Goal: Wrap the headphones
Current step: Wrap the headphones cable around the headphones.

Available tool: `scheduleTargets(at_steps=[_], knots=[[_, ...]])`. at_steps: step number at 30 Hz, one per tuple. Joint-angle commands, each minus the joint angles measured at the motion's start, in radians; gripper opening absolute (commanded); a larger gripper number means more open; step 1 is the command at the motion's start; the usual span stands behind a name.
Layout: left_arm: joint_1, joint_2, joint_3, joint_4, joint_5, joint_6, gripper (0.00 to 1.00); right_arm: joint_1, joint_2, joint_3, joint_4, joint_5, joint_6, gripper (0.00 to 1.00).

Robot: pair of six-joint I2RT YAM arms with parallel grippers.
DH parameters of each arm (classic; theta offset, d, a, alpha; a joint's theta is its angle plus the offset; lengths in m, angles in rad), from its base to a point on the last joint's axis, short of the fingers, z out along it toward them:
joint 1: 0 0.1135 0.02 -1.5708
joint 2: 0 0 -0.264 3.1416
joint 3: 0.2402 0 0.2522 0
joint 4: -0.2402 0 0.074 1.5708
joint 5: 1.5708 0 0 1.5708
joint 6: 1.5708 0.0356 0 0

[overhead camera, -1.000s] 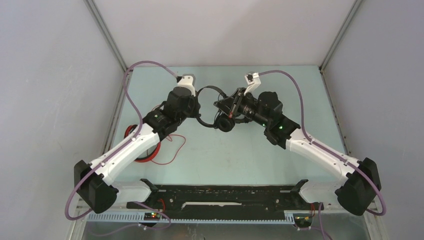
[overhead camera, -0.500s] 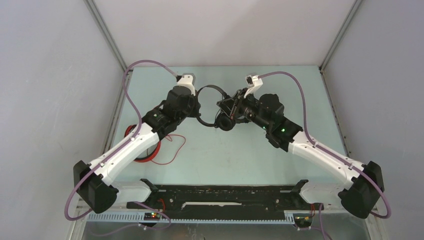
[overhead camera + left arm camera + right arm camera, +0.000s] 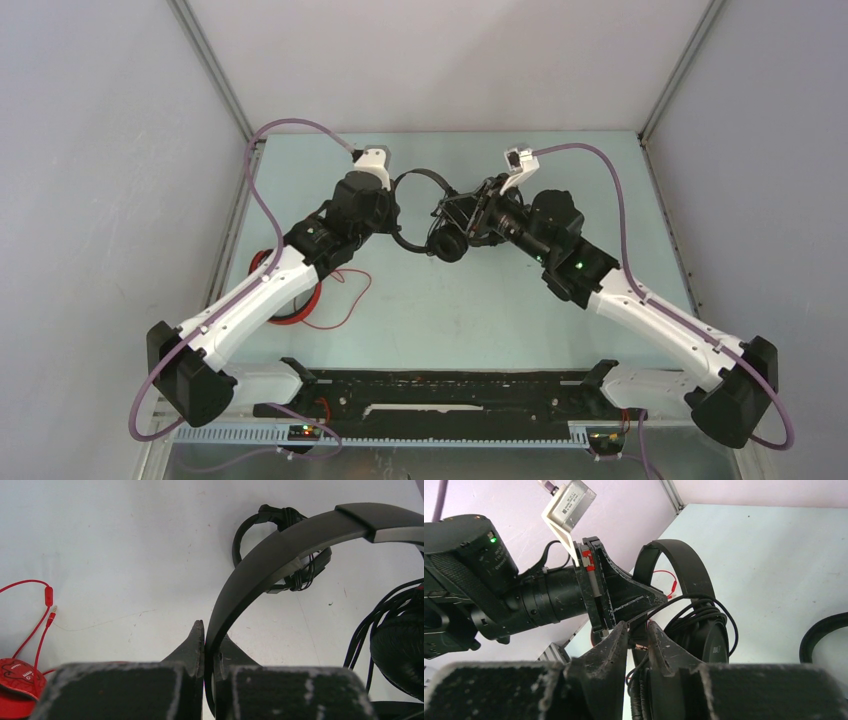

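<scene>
**Item:** bulky black over-ear wired headset with a broad plastic band [image 3: 270, 555].

**Location:** mid-way across the pale green counter [image 3: 480, 310], between the two arms. Its cups are held clear of the surface.

**Support:** left gripper [image 3: 209, 635], fingers clenched on the band, apparently to keep the headset fixed while its cord is wound.

**Right gripper [image 3: 638, 630]:** fingers parted a little. Strands of the thin black cable [image 3: 689, 611] run through the gap beside the ear cup and are not visibly pinched. It is probably guiding or letting go a turn.

**On the counter:**
- Slim black headset [image 3: 275, 514], with its cable wound about it.
- Red headset [image 3: 15, 675], near the left arm. Its red cable [image 3: 48, 596] lies loose, judged not yet wrapped.
</scene>
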Motion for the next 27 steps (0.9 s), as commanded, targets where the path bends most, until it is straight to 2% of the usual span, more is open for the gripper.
scheduleTargets(at_steps=[1, 13, 21, 27], knots=[[-0.002, -0.035, 0.066, 0.07, -0.016, 0.012, 0.0, -0.003, -0.045, 0.014, 0.016, 0.002, 0.026, 0.24], [-0.003, -0.034, 0.064, 0.066, -0.039, 0.029, 0.0, -0.002, -0.094, 0.015, 0.036, -0.08, 0.06, 0.24], [-0.003, -0.038, 0.062, 0.072, -0.035, 0.039, 0.0, -0.001, -0.056, 0.099, -0.039, -0.014, -0.085, 0.24], [-0.002, -0.036, 0.065, 0.071, -0.028, 0.039, 0.0, 0.002, 0.026, 0.16, -0.086, -0.067, -0.15, 0.24]])
